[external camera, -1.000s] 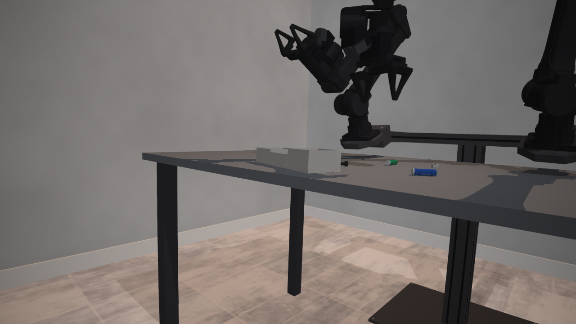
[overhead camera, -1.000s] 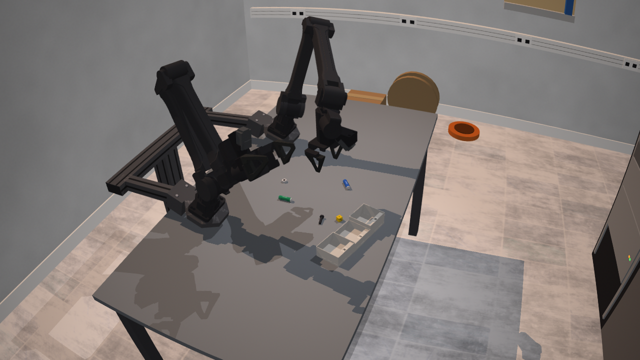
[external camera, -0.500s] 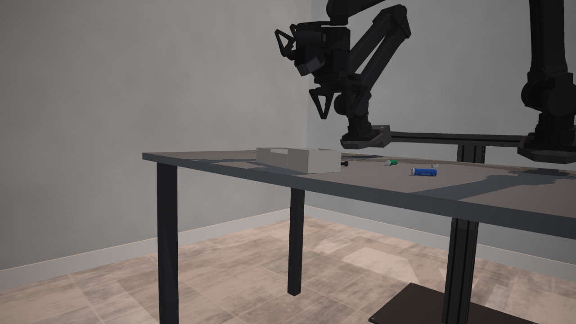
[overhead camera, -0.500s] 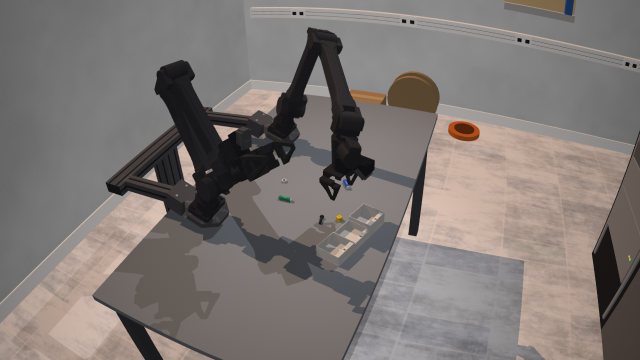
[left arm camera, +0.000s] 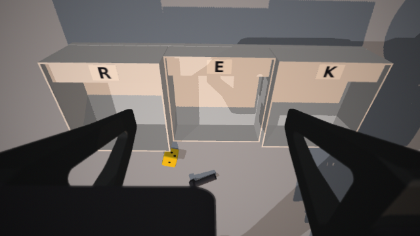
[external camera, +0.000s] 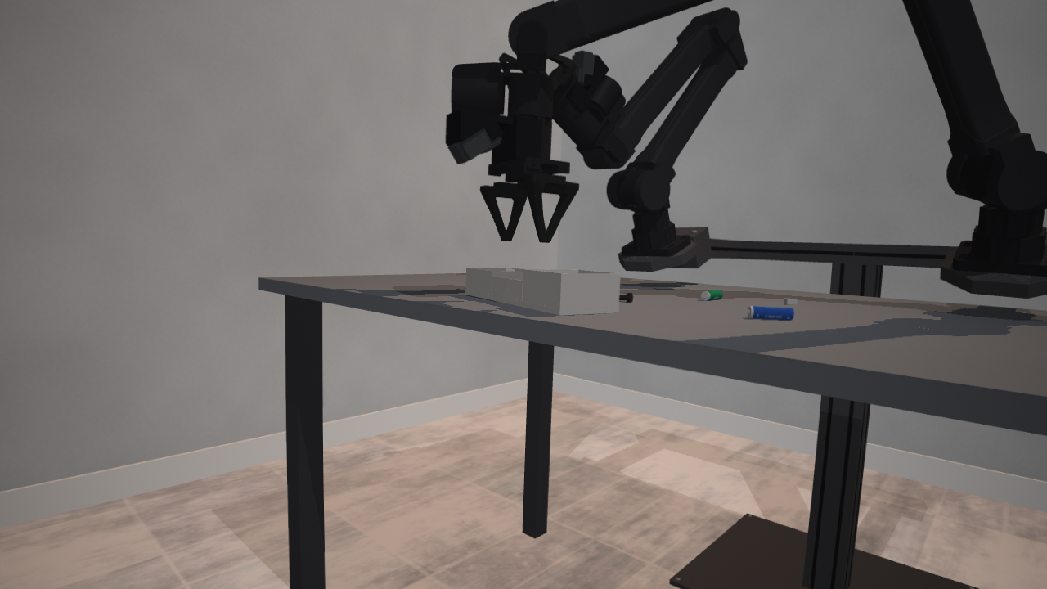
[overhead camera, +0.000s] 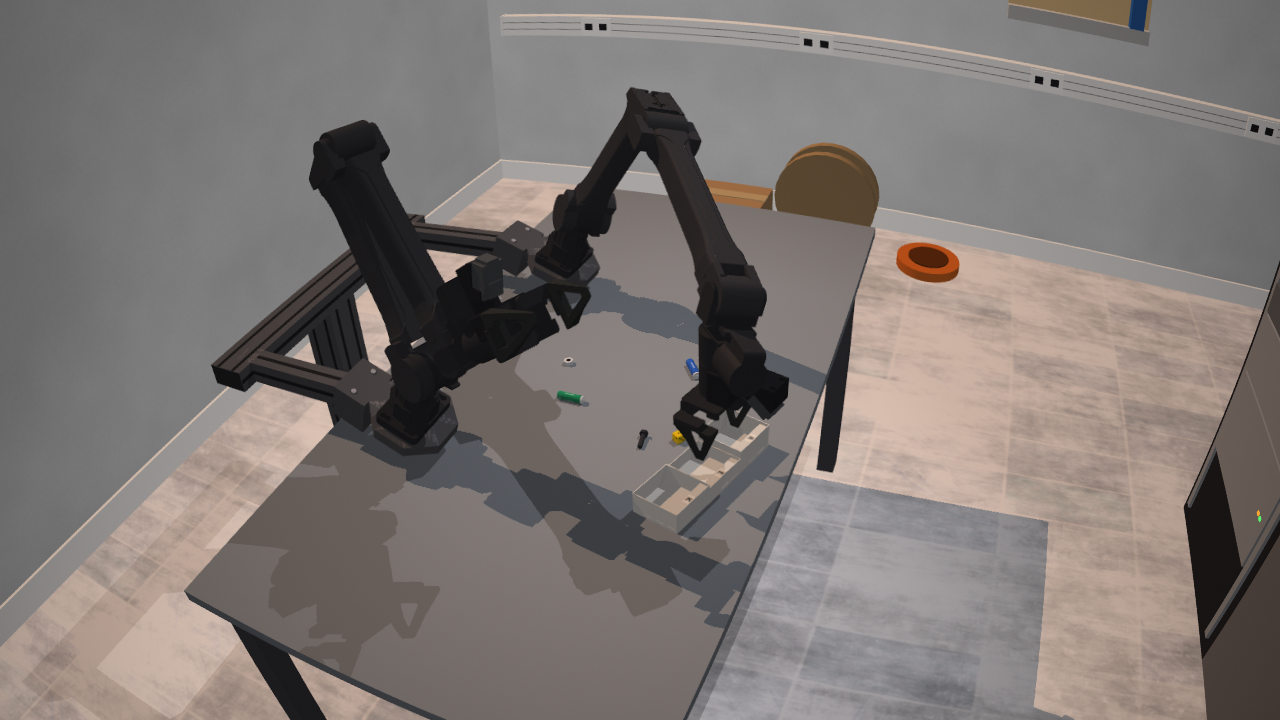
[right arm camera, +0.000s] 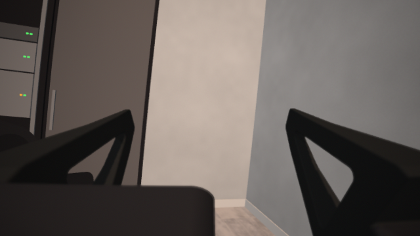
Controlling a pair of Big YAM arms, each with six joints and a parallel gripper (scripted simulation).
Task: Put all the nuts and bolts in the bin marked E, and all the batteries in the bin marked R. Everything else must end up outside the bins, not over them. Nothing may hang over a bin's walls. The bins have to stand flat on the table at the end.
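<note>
Joined grey bins stand flat: R [left arm camera: 131,73] [external camera: 589,294], E [left arm camera: 190,65] and K [left arm camera: 295,72] [overhead camera: 657,512]. No objects show inside them. My left gripper [overhead camera: 718,438] [external camera: 525,240] [left arm camera: 210,117] is open and empty, fingers down, above the bins. A black bolt [overhead camera: 642,437] [external camera: 626,297] [left arm camera: 204,179] lies before bin E. A white nut [overhead camera: 568,361] [external camera: 789,301], green battery [overhead camera: 569,396] [external camera: 712,294] and blue battery [overhead camera: 692,368] [external camera: 770,313] lie on the table. My right gripper [overhead camera: 546,315] [right arm camera: 209,118] is open and empty, raised, facing the wall.
A yellow die [overhead camera: 677,437] [left arm camera: 170,158] sits outside the bins, close to the R and E corner. The table edge [external camera: 658,343] runs just behind the bins. The right arm is folded above its base, left of the objects in the top view.
</note>
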